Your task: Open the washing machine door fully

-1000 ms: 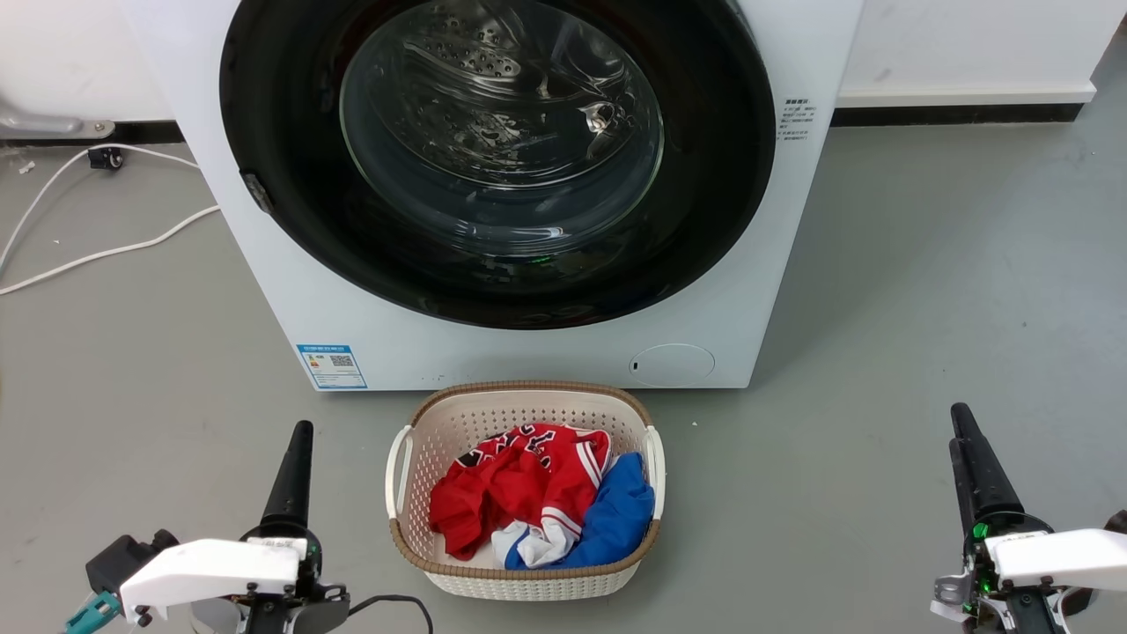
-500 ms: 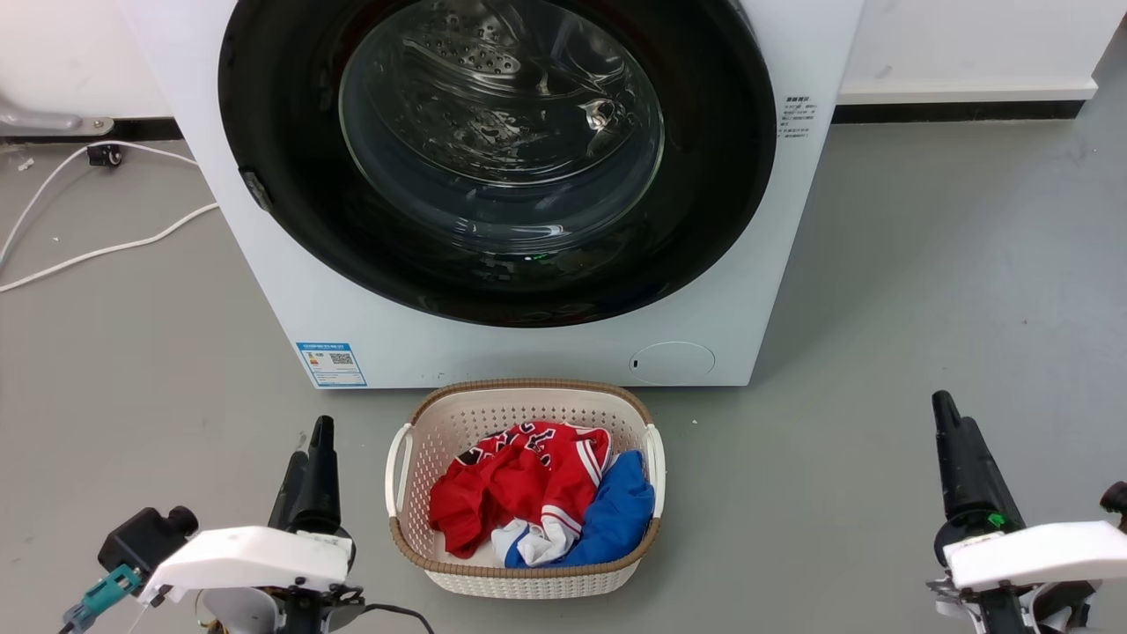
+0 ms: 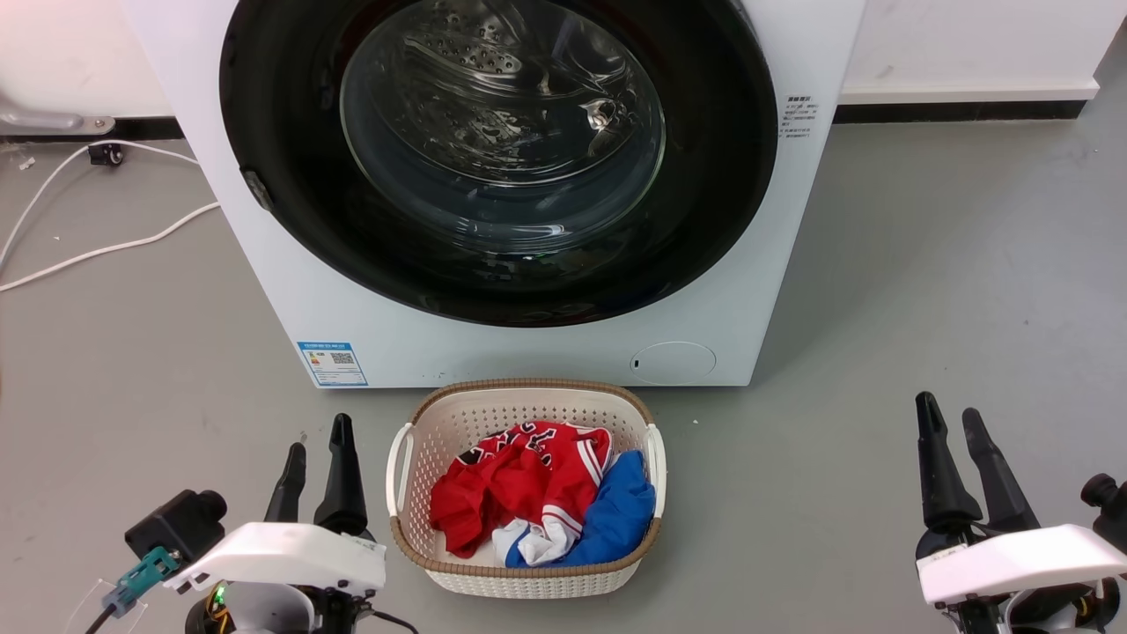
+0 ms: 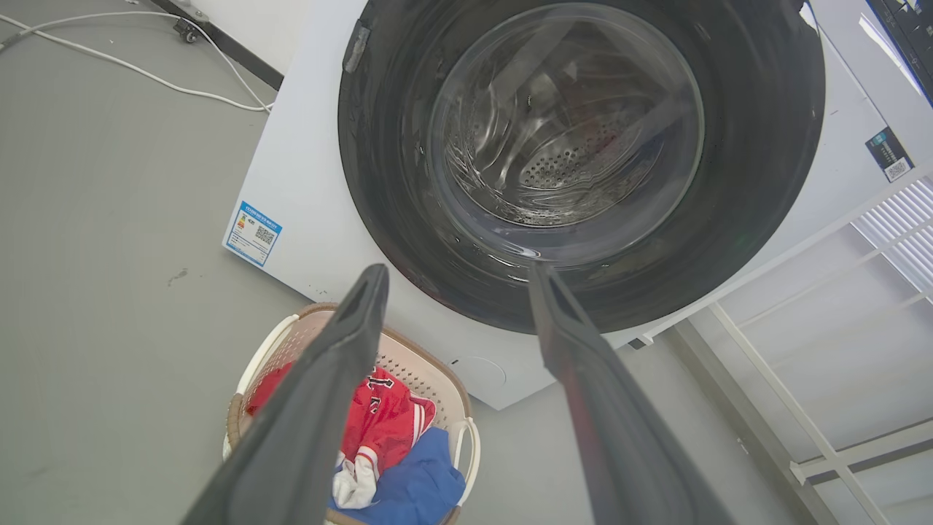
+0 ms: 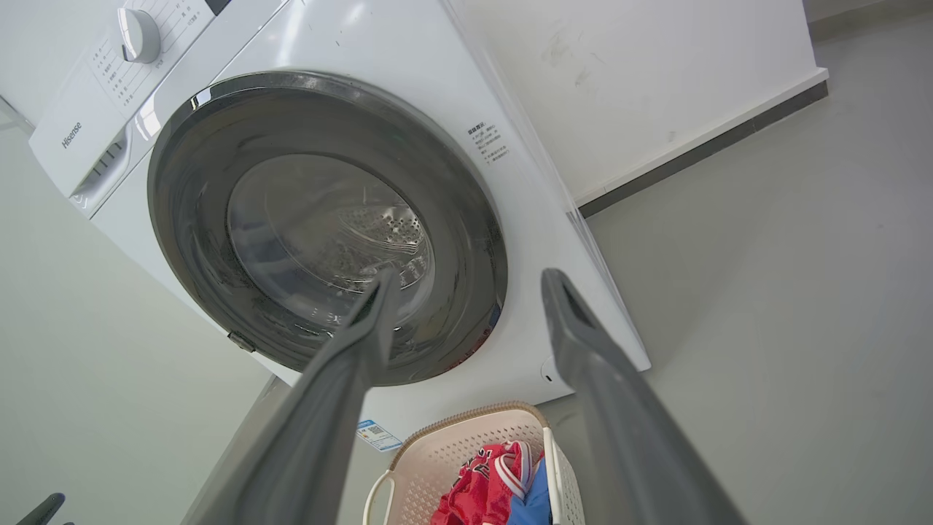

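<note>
The washer point(image 3: 546, 357) stands on the floor point(image 3: 924, 264), and its door point(image 3: 498, 163) is shut flush against the front, covering most of the width. The door looks heavy and stiff: a broad, glossy black ring round a domed glass point(image 4: 565, 124). It should swing as one rigid piece on a hinge, once a latch lets go. Both ring and glass look slick, so pressing or pinching on the face would likely slide off, and the glass should not be struck.

A basket point(image 3: 528, 387) of clothes sits on the floor just in front of the washer, below the door. It seems low enough to clear the swing, though I cannot be sure.

The left gripper point(image 3: 319, 436) hovers above and to the left of the basket, jaws apart and empty. The right gripper point(image 3: 948, 409) hovers well off to the other side, its jaws likewise apart and holding nothing. Both are well short of the door.

The best hold is probably the small grey tab point(image 3: 255, 189) on the door's left rim. It looks like a pull, which would put the hinge on the right, and the left gripper is nearer to it.
</note>
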Robot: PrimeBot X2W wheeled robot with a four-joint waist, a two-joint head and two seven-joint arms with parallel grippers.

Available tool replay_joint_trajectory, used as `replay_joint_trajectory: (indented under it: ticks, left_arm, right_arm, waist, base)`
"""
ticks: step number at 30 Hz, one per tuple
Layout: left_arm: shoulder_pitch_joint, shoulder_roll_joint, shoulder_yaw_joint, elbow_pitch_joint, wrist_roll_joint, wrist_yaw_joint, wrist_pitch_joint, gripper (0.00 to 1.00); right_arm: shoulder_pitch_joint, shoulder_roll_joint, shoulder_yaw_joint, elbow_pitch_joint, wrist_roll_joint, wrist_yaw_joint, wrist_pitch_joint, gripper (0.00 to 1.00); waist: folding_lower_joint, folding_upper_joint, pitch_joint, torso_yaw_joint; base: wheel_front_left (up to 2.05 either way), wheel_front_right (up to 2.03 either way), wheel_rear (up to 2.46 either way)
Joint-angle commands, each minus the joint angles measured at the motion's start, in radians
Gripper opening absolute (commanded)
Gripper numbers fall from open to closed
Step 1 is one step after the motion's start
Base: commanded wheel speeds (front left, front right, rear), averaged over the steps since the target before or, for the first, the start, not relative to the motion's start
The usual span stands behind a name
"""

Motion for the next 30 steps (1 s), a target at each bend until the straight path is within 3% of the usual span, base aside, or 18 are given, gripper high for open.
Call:
replay_joint_trajectory:
  ticks: [1,11,30]
  left_arm:
    - [0.001,0.015,-0.013,-0.02,0.045,0.012,-0.013,1.0]
    - [0.007,0.034,-0.057,-0.043,0.161,0.047,-0.043,1.0]
    - [0.026,0.04,-0.098,-0.083,0.343,0.069,-0.091,1.0]
  right_arm:
    - [0.003,-0.002,0.002,-0.022,-0.05,0.002,-0.013,1.0]
    - [0.018,-0.002,0.005,-0.05,-0.181,0.002,-0.043,1.0]
    - [0.048,-0.002,0.008,-0.105,-0.327,0.002,-0.091,1.0]
  waist:
    - [0.0,0.0,0.0,0.0]
    - [0.0,0.0,0.0,0.002]
    - [0.0,0.0,0.002,0.004]
  base:
    - [0.0,0.0,0.0]
    - [0.0,0.0,0.0]
    - [0.0,0.0,0.0]
